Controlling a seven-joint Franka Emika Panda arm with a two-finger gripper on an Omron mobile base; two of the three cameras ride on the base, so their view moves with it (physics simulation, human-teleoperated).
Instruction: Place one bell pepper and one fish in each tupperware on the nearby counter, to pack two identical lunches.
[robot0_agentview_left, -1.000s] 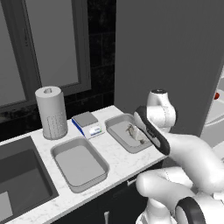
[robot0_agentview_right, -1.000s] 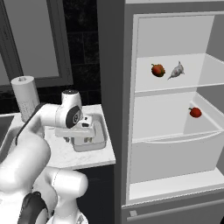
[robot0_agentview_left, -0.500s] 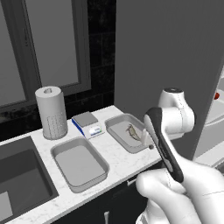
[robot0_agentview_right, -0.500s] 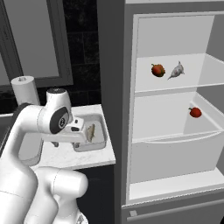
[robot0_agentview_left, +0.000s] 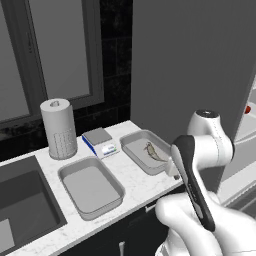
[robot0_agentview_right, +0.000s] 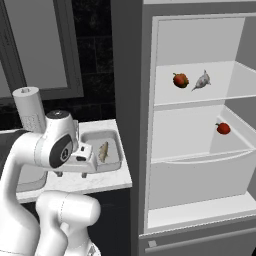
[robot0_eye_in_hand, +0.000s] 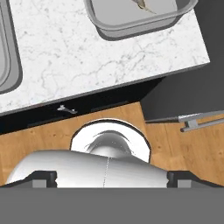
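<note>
Gripper jaws spread wide, empty; fingertips barely poke up at the hand view's bottom edge, looking down past the counter (robot0_eye_in_hand: 109, 65) front. Just beyond: tupperware (robot0_agentview_left: 145, 152) holding one fish (robot0_agentview_left: 154, 151), partly cut off in the hand view. Second tupperware (robot0_agentview_left: 91, 186) further left. In the fridge (robot0_agentview_right: 200, 140) to the right: two bell peppers (robot0_agentview_right: 180, 80) (robot0_agentview_right: 223, 128), second fish (robot0_agentview_right: 201, 81), small, details hard to make out.
</note>
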